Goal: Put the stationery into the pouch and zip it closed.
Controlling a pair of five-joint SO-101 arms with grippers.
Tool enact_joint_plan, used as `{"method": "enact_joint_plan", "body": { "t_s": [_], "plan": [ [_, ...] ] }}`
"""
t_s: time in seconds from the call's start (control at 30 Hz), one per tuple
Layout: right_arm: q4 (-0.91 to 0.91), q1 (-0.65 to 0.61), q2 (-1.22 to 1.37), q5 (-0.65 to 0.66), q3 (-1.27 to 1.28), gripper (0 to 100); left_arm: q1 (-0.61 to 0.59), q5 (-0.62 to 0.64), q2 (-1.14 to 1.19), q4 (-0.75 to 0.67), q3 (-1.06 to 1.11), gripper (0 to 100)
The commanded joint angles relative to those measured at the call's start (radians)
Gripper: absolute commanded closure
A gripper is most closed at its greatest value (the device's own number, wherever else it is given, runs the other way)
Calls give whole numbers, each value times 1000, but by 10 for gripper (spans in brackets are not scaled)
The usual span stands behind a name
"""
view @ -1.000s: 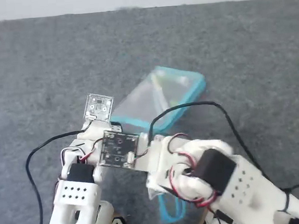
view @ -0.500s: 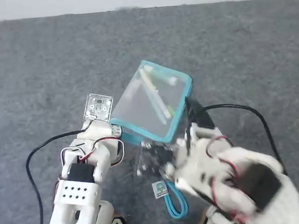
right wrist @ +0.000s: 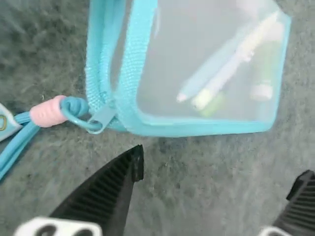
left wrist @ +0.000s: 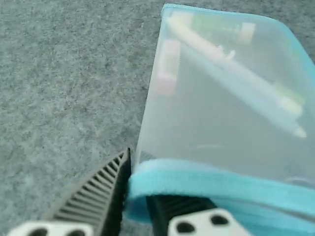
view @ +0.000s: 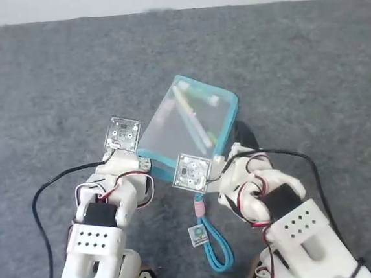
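1. Two arms noted from the high view: left arm at the near left, right arm at the near right, both over a grey felt-covered table.
2. Same view: logged a clear pouch with teal trim, lying flat on the table just beyond the two arm tips, with pens inside it. Found the pouch's near-left corner at the left arm's tip, and the right arm's tip just beside the near-right corner.
3. Same view: traced a teal cord loop with a pink bead and a small tag, trailing from the pouch's near edge and lying on the table between the arms.
4. Left wrist view: recorded the left gripper pinched tight on the pouch's teal hem at a corner, one ribbed finger on either side of the fabric. Saw the pens through the clear wall toward the far end of the pouch.
5. Right wrist view: recorded the right gripper spread wide with nothing held, over bare table just beside the pouch's edge and apart from it. Noted the zip slider at the corner end of the zip, with the pink bead hooked to it and the cord running off across the table. Saw the pens and a green-banded item lying aslant inside the pouch.
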Motion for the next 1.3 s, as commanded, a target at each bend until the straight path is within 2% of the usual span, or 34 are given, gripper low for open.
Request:
{"method": "enact_joint_plan", "body": {
  "t_s": [0.0, 0.23, 0.37, 0.43, 0.6, 0.83, 1.1, 1.27],
  "plan": [
    [-110, 10, -18, 11, 48, 556, 6, -8, -21, 11, -56, 991],
    [-134, -15, -13, -6, 61, 560, 6, -8, -21, 11, -58, 991],
    [-159, -51, 87, -46, 52, 660, 6, -8, -21, 11, -56, 991],
    [-163, -25, 174, -55, 11, 700, 6, -8, -21, 11, -54, 991],
    [-157, 12, 306, -72, -75, 653, 5, -8, -21, 11, -54, 991],
    [-236, 12, 329, -74, -100, 651, 6, -8, -21, 11, -54, 991],
    [-239, -67, 395, -74, -190, 653, 6, -8, -21, 11, -54, 991],
    [-239, -74, 483, -74, -262, 755, 6, -8, -21, 11, -54, 991]
  ]
}}
